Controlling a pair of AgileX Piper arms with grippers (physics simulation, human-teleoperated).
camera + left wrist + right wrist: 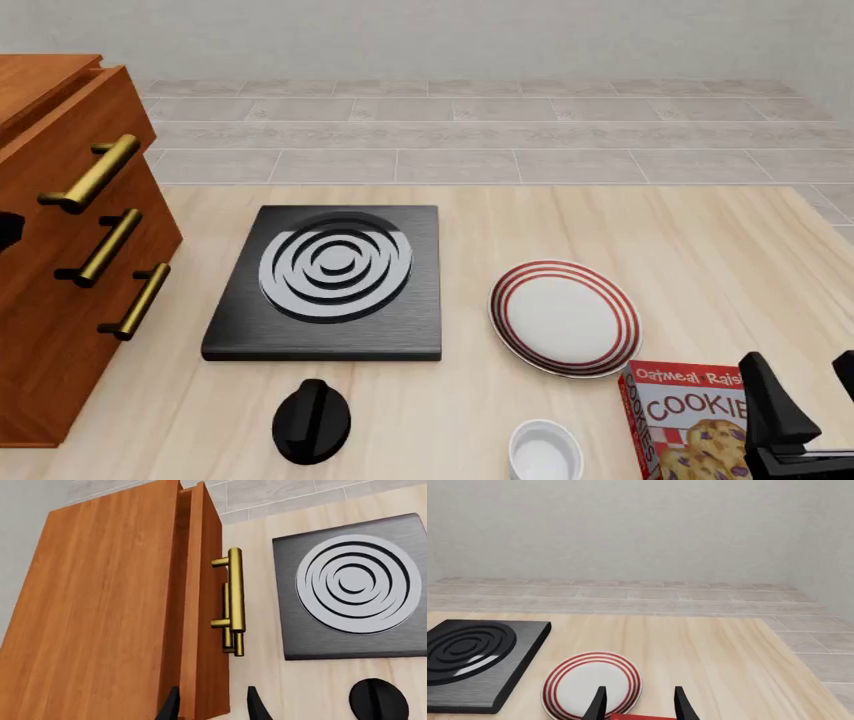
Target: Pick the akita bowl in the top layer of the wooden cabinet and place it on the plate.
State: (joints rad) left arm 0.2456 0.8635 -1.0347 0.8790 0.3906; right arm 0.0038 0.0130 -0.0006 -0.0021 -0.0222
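Observation:
The wooden cabinet (54, 300) stands at the table's left edge, with three brass bar handles on its front. The top layer (74, 125) carries the uppermost handle (91, 172); how far out it stands I cannot tell. The akita bowl is hidden. The plate (565, 317), white with red rings, lies right of centre and also shows in the right wrist view (592, 684). My left gripper (213, 707) is open, level with the cabinet's front edge (200, 605), short of the handles (233, 595). My right gripper (810, 385) is open and holds nothing, low at the front right.
A black stove slab (327, 280) with white rings lies between cabinet and plate. A black rounded object (311, 420) sits in front of it. A white ramekin (545, 452) and a cookie box (687, 420) stand near the front edge, next to my right gripper.

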